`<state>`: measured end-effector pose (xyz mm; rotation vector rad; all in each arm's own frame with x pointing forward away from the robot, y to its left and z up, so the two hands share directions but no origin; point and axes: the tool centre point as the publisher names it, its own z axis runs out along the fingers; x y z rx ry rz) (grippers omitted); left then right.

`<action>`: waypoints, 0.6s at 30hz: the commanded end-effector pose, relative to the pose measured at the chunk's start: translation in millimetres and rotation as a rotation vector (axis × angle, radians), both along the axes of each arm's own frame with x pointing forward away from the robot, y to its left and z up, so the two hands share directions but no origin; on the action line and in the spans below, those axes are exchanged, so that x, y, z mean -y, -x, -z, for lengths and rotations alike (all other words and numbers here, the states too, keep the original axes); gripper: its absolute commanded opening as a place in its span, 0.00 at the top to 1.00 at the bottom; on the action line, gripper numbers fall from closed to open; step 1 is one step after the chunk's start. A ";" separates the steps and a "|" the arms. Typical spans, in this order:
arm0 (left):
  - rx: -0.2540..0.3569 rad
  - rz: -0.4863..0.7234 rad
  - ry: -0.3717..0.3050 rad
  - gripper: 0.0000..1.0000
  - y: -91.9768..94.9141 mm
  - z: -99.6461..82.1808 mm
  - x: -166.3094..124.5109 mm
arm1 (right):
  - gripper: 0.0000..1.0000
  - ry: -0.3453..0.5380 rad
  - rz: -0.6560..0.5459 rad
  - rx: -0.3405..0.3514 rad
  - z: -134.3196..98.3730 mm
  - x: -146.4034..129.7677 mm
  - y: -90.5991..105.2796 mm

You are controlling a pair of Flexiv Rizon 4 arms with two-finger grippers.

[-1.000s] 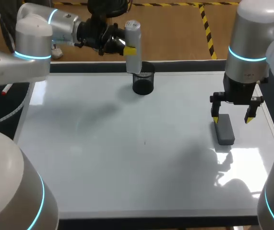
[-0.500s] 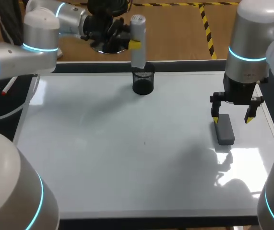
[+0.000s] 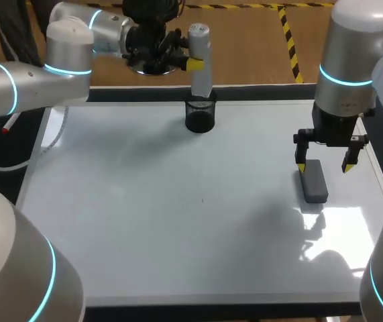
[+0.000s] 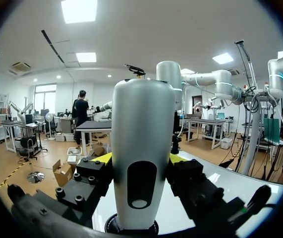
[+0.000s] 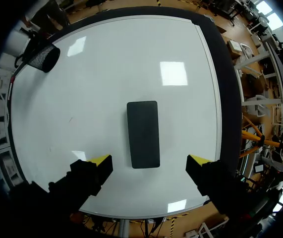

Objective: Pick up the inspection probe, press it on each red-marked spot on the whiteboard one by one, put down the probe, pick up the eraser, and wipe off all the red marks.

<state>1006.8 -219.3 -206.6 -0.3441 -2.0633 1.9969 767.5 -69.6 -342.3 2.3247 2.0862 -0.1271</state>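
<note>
Probe: pale grey cylindrical inspection probe, upright, lower end just above the rim of the black mesh cup and not yet down inside it.
Left hand: left gripper clamped on the probe's body from both sides, yellow tips against its flanks, directly above the cup.
Change: over the last second, carried sideways from above the cup's left rim to squarely over its mouth; height barely altered.
Meaning: likely the put-down step, with a straight descent into the cup left to do before release.
Eraser: dark grey rectangular eraser, flat on the white whiteboard, well to the right of the cup and nearer the robot.
Right hand: right gripper spread wide above the eraser, fingers clear of both its long sides, unmoved across the second.
Marks: only a tiny speck on the board nearer the robot than the cup; colour too small to tell.
</note>
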 end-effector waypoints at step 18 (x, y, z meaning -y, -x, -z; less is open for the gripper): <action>-0.014 0.021 0.025 1.00 -17.9 16.6 -1.7 | 0.00 -0.002 -0.001 0.002 -1.4 1.2 1.3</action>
